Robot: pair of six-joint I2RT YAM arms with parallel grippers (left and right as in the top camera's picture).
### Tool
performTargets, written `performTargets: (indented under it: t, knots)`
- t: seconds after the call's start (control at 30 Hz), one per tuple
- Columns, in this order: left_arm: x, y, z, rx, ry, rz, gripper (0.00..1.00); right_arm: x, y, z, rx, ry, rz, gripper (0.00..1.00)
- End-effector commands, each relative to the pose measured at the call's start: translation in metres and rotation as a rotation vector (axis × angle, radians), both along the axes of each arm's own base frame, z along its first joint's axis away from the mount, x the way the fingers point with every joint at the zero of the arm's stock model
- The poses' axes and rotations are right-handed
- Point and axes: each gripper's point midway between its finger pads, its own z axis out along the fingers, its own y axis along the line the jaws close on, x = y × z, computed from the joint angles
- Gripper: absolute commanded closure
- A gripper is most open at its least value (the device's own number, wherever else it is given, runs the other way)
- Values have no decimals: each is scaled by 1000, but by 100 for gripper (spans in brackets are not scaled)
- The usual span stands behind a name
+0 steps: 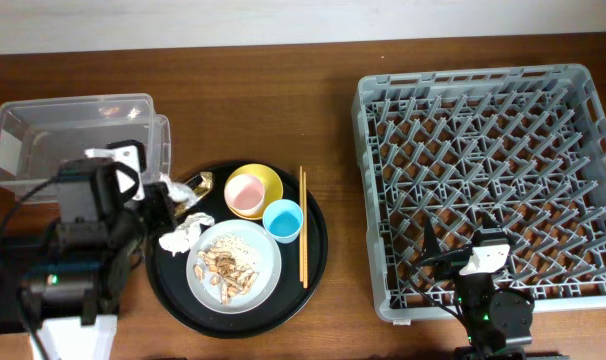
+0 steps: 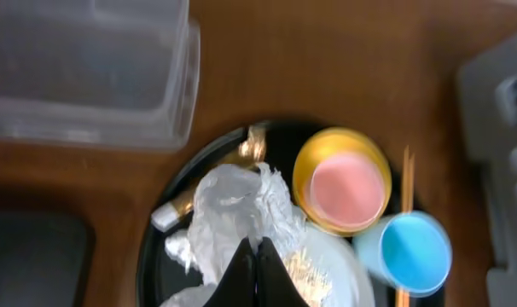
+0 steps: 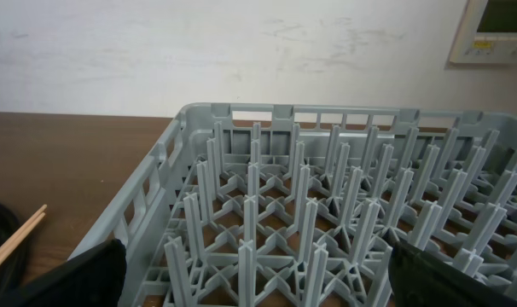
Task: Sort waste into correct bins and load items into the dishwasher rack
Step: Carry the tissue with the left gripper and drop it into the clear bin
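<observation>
My left gripper (image 2: 256, 245) is shut on a crumpled white napkin (image 2: 233, 205) over the left side of the round black tray (image 1: 315, 250). A second napkin wad (image 1: 180, 237) lies on the tray by the grey plate (image 1: 270, 262), which holds brown scraps and rice (image 1: 228, 262). The pink cup (image 1: 246, 195) sits inside the yellow bowl (image 1: 271, 178), with the blue cup (image 1: 282, 220) beside it. Chopsticks (image 1: 303, 225) lie on the tray's right side. My right gripper (image 3: 258, 277) is open and empty over the front-left corner of the grey rack (image 1: 483, 150).
The clear tub (image 1: 73, 130) stands at the back left, just beyond the left gripper. The shallow black tray (image 2: 28, 256) lies at the left under the left arm. A foil wrapper bit (image 1: 201, 182) lies on the round tray's back left.
</observation>
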Motion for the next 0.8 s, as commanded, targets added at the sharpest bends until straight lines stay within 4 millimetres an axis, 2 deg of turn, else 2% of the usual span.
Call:
performTargets:
  t: [0.0, 0.07, 0.17, 0.27, 0.4, 0.47, 0.53, 0.67, 0.7, 0.73, 0.77]
  knots:
    - [8, 6, 41, 11, -176, 35, 99, 0, 0, -4, 4, 6, -4, 2]
    - [18, 16, 62, 46, -273, 78, 99, 0, 0, -4, 4, 7, -4, 1]
    - [33, 43, 89, 134, -392, 208, 99, 0, 0, -4, 4, 6, -4, 2]
    - [54, 72, 98, 223, -443, 355, 99, 0, 0, -4, 4, 7, -4, 2]
    - [98, 88, 95, 252, -500, 416, 99, 0, 0, -4, 4, 6, -5, 2]
    - [121, 103, 88, 260, -521, 450, 99, 0, 0, -4, 4, 7, -4, 1]
    - [135, 115, 71, 270, -493, 473, 99, 0, 0, -4, 4, 7, -4, 2]
    - [150, 148, 18, 297, -364, 523, 99, 0, 0, -4, 4, 6, -4, 2]
    - [150, 159, 6, 304, -333, 544, 85, 0, 0, -4, 4, 6, -4, 2]
    - [149, 165, 2, 306, -320, 556, 54, 0, 0, -4, 4, 6, -4, 2]
    - [147, 171, 0, 309, -315, 568, 16, 0, 0, -4, 4, 6, -4, 2]
